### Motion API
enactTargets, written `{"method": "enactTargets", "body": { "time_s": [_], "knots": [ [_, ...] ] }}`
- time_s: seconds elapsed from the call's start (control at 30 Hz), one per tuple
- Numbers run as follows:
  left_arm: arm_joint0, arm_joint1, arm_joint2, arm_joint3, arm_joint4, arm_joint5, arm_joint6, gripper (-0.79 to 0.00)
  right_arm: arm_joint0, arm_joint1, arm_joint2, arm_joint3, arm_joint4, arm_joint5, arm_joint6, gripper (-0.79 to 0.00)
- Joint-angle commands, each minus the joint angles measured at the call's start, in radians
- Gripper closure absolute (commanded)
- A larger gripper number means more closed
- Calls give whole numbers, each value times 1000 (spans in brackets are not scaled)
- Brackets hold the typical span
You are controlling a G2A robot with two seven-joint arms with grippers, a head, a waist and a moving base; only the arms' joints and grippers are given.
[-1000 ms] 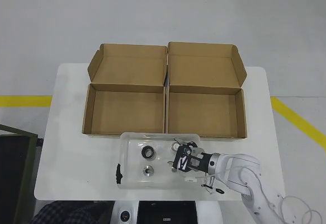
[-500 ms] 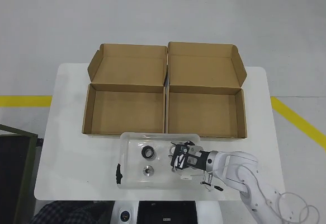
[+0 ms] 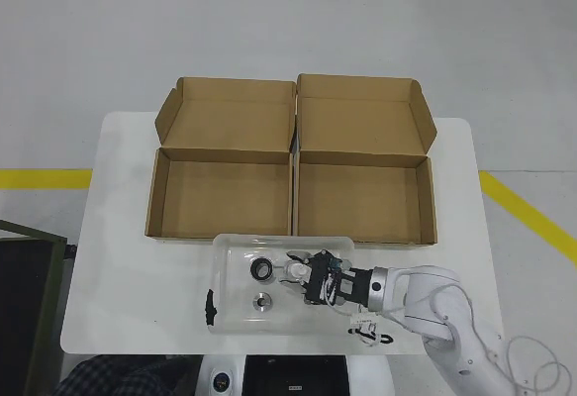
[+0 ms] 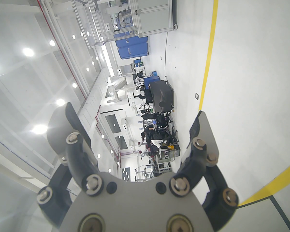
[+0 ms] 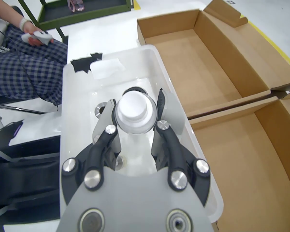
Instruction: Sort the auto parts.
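Lifting the white part [image 5: 134, 114], pinched by the right gripper [image 5: 136, 101] inside the clear bin [image 5: 71, 90], should go straight up w/ firm grip, then over to a cardboard box [image 5: 198, 59] w/o knocking the rim.

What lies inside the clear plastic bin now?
A dark ring, a metal disc and a white part gripped by the right gripper. The gripper hides the floor of the bin beneath it.
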State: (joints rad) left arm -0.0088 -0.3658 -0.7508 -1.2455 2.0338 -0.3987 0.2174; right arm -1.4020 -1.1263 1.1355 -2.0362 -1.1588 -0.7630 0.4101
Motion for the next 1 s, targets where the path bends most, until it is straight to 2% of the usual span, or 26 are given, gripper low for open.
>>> {"method": "enactTargets", "body": {
  "time_s": [0.0, 0.47, 0.97],
  "knots": [
    [0, 0, 0, 0, 0, 0, 0, -785, 1, 1, 8, -4, 43, 0, -22, 0],
    [0, 0, 0, 0, 0, 0, 0, -785, 18, 7, 77, 2, 206, -12, -173, 0],
    [0, 0, 0, 0, 0, 0, 0, -785, 26, 14, 155, -66, 194, -6, -272, 0]
  ]
}}
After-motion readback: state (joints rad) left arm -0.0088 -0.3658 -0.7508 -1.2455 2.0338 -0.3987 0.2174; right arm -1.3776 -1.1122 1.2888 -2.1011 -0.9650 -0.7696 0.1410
